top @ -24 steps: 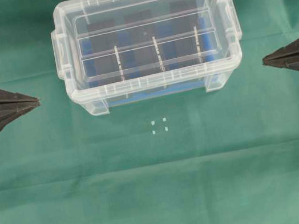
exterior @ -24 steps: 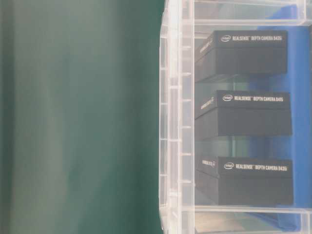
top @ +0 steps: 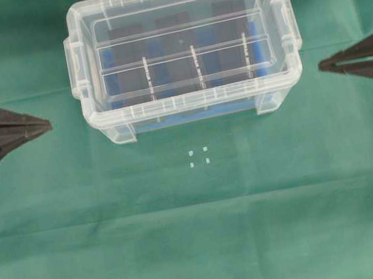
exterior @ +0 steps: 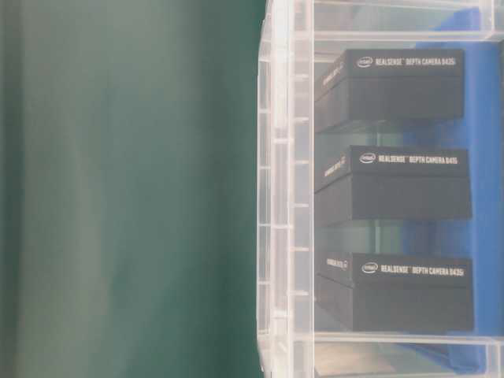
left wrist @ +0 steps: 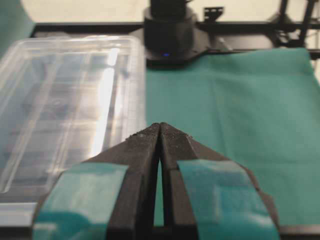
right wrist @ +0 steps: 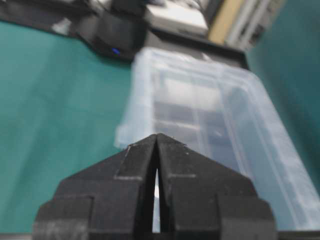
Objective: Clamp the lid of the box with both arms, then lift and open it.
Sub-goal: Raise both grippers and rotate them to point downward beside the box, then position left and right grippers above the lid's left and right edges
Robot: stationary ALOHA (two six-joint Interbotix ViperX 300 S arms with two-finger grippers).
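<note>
The clear box stands at the back middle of the green cloth, with black blocks on a blue base inside. Its clear lid, with two lengthwise ridges, lies on top. My left gripper, teal tape on its fingers, is shut and empty, pointing at the box's left end from a short way off. My right gripper is shut and empty just off the right end. The left wrist view shows the lid ahead-left of the closed tips. The right wrist view shows the box past the closed tips.
Small white marks sit on the cloth in front of the box. Each wrist view shows the opposite arm's black base beyond the box. The table-level view shows the box wall and labelled black blocks.
The right gripper has shifted a little toward the box and up the frame, and its fingers look thinner from above. The left gripper has barely moved. Box and lid are unmoved.
</note>
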